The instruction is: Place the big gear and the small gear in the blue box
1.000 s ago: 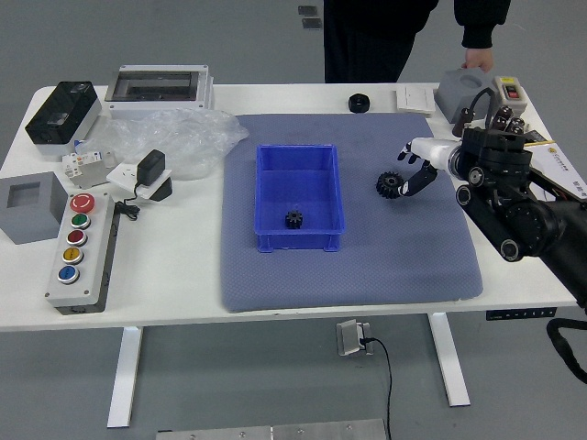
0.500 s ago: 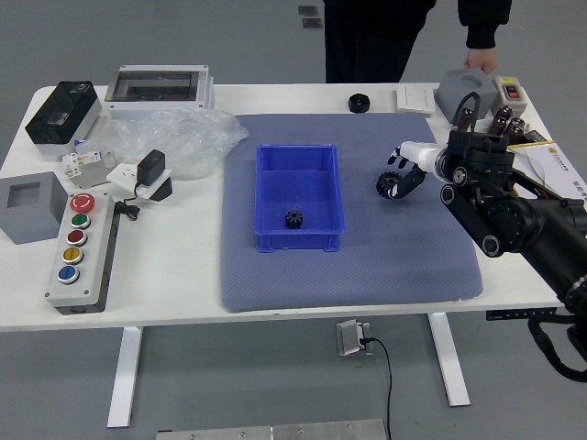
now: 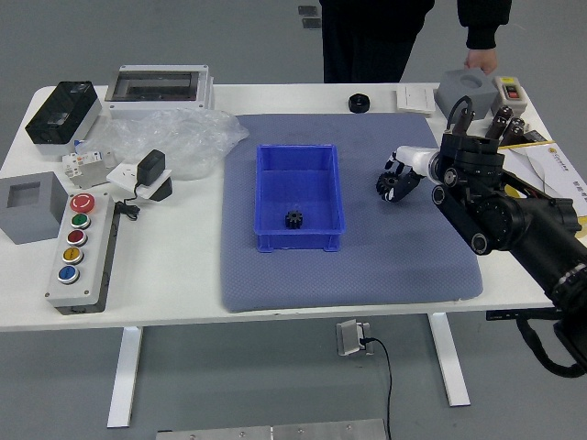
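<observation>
1. Big gear [image 3: 387, 186], judging by size, lies on the grey-blue mat [image 3: 417, 266], apart from the blue box [image 3: 303, 242] on its right side, about midway between the tabletop's [image 3: 174, 275] far and near edges.
2. And here's the robot's right hand [image 3: 419, 162], reaching in from the right, fingers parted around the gear, open and with no grip to be seen!
3. Now for a neat pick: fingertips low on opposite sides of the toothed rim, then an even squeeze (one-sided pressure could send it skidding).
4. Straight up next, high enough to beat the box's right wall, with the gear kept level; a dark, toothed disc like that may twist if pinched off-centre.
5. Small gear [image 3: 293, 219] is already inside, near the box's near wall, so the kinder landing looks like the bare floor farther back, with a low, gentle release.
6. Over at the tabletop's far edge, towards the right corner, a person's hand [image 3: 479, 60] hangs above the grey block [image 3: 464, 90]; contact is hard to judge.
</observation>
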Robot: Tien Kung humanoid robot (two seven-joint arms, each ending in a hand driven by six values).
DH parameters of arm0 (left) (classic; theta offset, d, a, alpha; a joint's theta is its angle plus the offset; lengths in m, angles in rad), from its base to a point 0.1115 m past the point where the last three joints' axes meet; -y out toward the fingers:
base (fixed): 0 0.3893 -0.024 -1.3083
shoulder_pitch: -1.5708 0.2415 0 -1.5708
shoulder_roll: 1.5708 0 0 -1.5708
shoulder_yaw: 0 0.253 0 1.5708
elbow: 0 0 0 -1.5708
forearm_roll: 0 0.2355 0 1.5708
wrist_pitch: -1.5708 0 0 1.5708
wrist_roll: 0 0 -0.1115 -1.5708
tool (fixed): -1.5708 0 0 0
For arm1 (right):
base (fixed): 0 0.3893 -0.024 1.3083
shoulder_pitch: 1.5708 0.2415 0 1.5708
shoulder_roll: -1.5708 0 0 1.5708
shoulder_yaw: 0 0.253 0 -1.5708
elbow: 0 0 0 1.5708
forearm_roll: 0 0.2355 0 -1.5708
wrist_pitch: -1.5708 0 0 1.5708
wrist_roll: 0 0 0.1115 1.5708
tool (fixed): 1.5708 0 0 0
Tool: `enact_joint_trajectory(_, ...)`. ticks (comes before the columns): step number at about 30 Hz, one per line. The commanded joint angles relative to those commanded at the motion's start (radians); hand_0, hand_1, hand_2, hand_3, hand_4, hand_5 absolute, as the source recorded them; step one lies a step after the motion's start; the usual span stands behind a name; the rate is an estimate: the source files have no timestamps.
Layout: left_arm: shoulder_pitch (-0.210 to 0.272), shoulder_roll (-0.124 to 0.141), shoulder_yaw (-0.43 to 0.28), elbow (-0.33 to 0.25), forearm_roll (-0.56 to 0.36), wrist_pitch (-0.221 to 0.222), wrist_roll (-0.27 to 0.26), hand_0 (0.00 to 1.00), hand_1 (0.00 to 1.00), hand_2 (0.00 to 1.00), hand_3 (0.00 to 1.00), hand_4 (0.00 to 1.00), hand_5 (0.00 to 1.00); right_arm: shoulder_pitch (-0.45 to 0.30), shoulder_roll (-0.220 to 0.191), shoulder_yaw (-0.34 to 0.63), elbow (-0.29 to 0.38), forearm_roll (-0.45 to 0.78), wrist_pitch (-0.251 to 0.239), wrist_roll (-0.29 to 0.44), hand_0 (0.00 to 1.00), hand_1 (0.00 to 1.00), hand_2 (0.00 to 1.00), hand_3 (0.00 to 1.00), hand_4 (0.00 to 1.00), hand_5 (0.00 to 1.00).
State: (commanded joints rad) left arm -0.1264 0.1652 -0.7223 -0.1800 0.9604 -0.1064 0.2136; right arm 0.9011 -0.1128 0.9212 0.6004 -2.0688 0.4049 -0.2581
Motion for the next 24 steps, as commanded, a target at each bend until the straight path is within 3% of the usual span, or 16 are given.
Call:
enact_joint_trajectory(14, -0.008, -0.007, 0.001, 0.0, 0.004, -0.001, 0.001, 0.821, 0.829, 0.826, 0.808, 0.534, 0.12, 0.003, 0.022, 0.007, -0.031, -0.021, -0.013, -0.004, 0.691, 0.68, 0.782, 0.85, 0.716, 0.267)
enact_joint_trajectory(22, -0.011, -0.011, 0.002, 0.0, 0.009, -0.002, 0.002, 0.821, 0.828, 0.826, 0.808, 0.534, 0.12, 0.002, 0.035, 0.009, -0.036, -0.053, -0.051, -0.012, 0.667, 0.655, 0.761, 0.831, 0.708, 0.261)
enact_joint_trajectory(23, -0.012, -0.011, 0.002, 0.0, 0.009, -0.002, 0.001, 0.821, 0.828, 0.826, 0.808, 0.534, 0.12, 0.001, 0.036, 0.009, -0.036, -0.057, -0.055, -0.013, 0.595, 0.585, 0.698, 0.736, 0.686, 0.248)
enact_joint_trajectory(24, -0.012, -0.011, 0.002, 0.0, 0.009, -0.002, 0.001, 0.821, 0.828, 0.826, 0.808, 0.534, 0.12, 0.001, 0.037, 0.009, -0.037, -0.061, -0.058, -0.014, 0.595, 0.585, 0.698, 0.736, 0.686, 0.248)
